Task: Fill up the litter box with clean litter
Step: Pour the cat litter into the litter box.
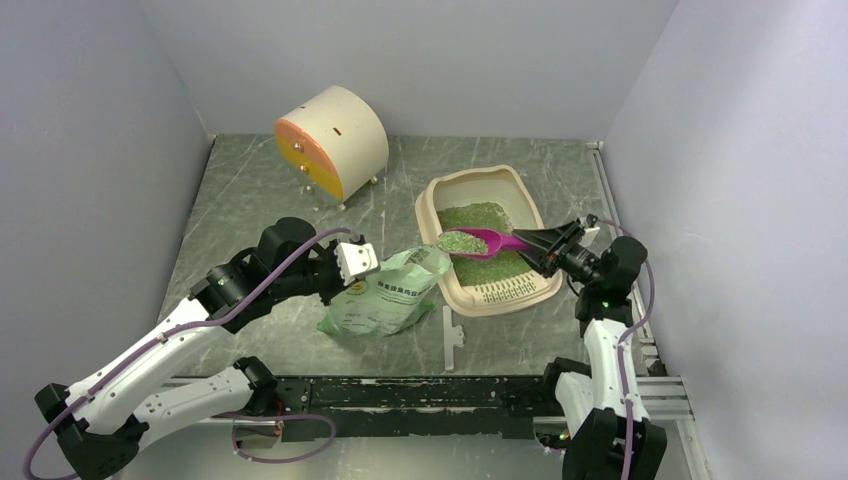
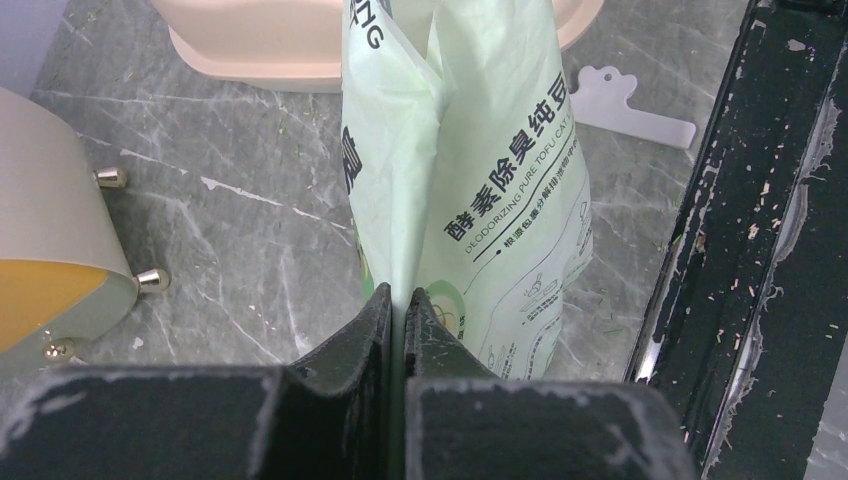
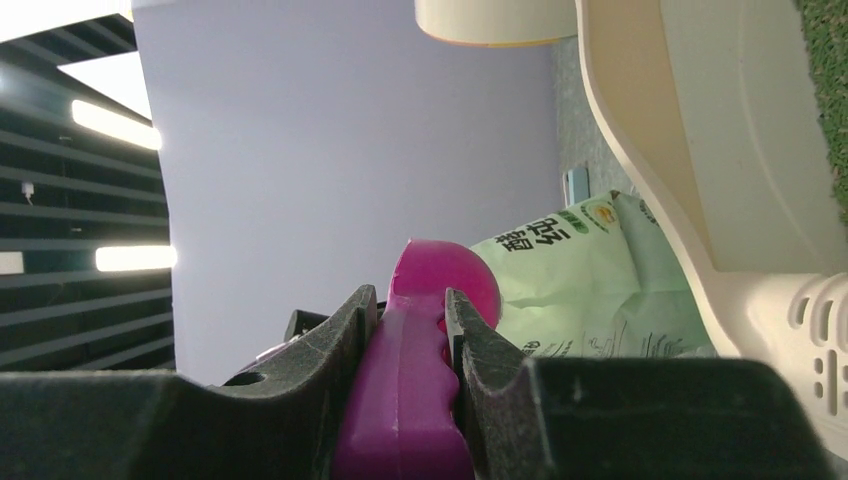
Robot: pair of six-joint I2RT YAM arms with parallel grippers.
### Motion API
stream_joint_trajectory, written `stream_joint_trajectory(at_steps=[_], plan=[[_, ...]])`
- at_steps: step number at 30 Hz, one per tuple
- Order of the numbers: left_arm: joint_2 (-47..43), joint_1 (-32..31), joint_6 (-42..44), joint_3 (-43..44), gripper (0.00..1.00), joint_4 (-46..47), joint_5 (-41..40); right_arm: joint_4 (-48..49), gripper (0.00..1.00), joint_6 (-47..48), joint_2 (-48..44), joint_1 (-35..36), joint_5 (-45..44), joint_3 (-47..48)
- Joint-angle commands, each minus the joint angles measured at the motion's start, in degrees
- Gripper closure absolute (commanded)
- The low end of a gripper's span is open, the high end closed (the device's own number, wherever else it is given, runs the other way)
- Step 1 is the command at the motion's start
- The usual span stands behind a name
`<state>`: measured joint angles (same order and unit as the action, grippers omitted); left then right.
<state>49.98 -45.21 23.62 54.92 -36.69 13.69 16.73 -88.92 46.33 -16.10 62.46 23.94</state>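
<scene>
Right hand (image 1: 529, 241) holds scoop (image 1: 490, 240) of litter (image 1: 460, 243) over litter box (image 1: 427, 212); left hand (image 2: 402, 310) pinches bag (image 2: 500, 150).

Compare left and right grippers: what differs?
The left gripper pinches a thin fold of the light-green bag, jaws nearly touching; the right gripper clamps the thicker magenta scoop handle, jaws parted. The left is outside the litter box; the right holds the scoop of green litter over it. Both are gripping.

Magenta scoop (image 1: 490, 241), green litter (image 1: 478, 216), pale-green bag (image 1: 385, 300)
</scene>
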Motion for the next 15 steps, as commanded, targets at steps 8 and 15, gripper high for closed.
stream_joint_trajectory(at_steps=[8, 15], plan=[[-1.4, 0.3, 0.6, 3.5, 0.95, 4.3, -0.8, 4.8, 1.00, 0.5, 4.8, -3.5, 0.4, 2.3], [-1.9, 0.3, 0.3, 3.3, 0.95, 3.9, -0.6, 5.2, 1.00, 3.8, 8.5, -4.6, -1.1, 1.9]])
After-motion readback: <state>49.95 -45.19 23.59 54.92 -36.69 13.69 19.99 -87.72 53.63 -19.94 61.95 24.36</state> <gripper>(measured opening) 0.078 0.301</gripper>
